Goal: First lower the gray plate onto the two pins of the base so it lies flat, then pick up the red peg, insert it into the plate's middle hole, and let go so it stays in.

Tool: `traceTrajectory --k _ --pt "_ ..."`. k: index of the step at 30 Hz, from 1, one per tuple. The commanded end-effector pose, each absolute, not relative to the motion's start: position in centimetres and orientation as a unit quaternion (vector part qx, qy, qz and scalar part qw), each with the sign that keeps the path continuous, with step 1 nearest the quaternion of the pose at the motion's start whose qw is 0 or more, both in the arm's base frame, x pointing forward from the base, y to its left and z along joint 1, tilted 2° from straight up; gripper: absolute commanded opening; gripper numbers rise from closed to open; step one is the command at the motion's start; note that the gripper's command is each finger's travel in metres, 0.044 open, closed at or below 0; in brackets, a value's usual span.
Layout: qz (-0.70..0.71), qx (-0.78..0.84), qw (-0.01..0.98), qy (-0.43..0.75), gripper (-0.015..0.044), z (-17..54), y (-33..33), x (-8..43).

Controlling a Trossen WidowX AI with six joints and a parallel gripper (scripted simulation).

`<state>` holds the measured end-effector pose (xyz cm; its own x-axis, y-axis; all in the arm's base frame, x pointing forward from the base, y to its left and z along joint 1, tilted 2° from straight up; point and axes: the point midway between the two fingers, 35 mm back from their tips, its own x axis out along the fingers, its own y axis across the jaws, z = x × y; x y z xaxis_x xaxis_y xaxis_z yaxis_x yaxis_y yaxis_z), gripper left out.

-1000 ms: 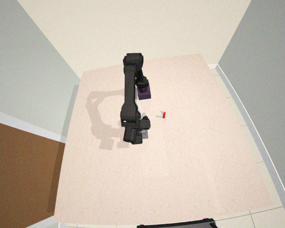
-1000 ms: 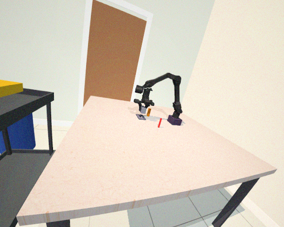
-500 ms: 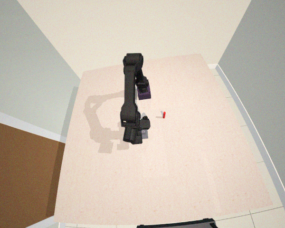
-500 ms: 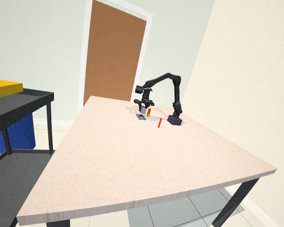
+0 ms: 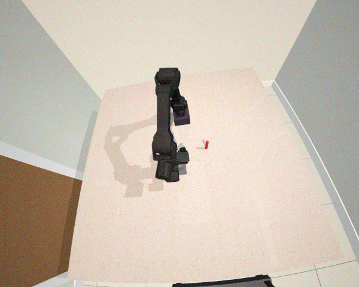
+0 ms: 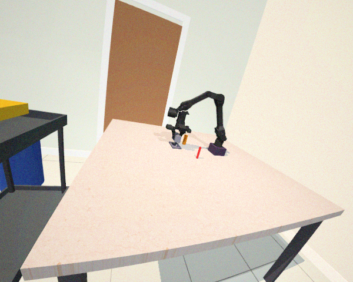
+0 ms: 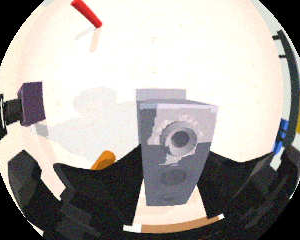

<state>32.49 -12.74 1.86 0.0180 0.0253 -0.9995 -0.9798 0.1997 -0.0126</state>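
Note:
My gripper [image 7: 166, 144] [image 6: 177, 136] is shut on the gray plate [image 7: 190, 115] [image 6: 177, 138], which hangs just above the dark gray base [image 6: 172, 144] [image 5: 183, 170] with a gap between them. A round hole shows in the plate's face in the wrist view. The base also shows in part behind the plate in the wrist view [image 7: 161, 93]; its pins are too small or hidden to make out. The red peg [image 5: 207, 144] [image 6: 198, 152] [image 7: 87, 14] stands upright on the table, away from the gripper. The top view hides the fingertips and the held plate behind the arm.
An orange cylinder [image 6: 185, 139] [image 7: 105, 161] stands on the table close beside the gripper, on the side of the arm's purple mount [image 6: 217, 149] [image 5: 182, 119] [image 7: 33, 104]. A dark cart [image 6: 27, 127] with a yellow box [image 6: 9, 110] stands beyond the table's edge.

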Motion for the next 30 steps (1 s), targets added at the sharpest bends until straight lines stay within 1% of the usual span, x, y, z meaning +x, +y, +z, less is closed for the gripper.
traceTrajectory --k 1,20,29,30 --pt "0.453 -0.443 0.554 0.540 0.0000 1.1 -12.7 32.3" --pt "0.453 -0.443 0.554 0.540 0.0000 -1.3 -12.7 32.3" --pt "0.452 -0.443 0.557 0.538 0.0000 -0.8 -12.7 32.4" --pt "0.452 -0.443 0.557 0.538 0.0026 -0.8 -12.7 32.4"
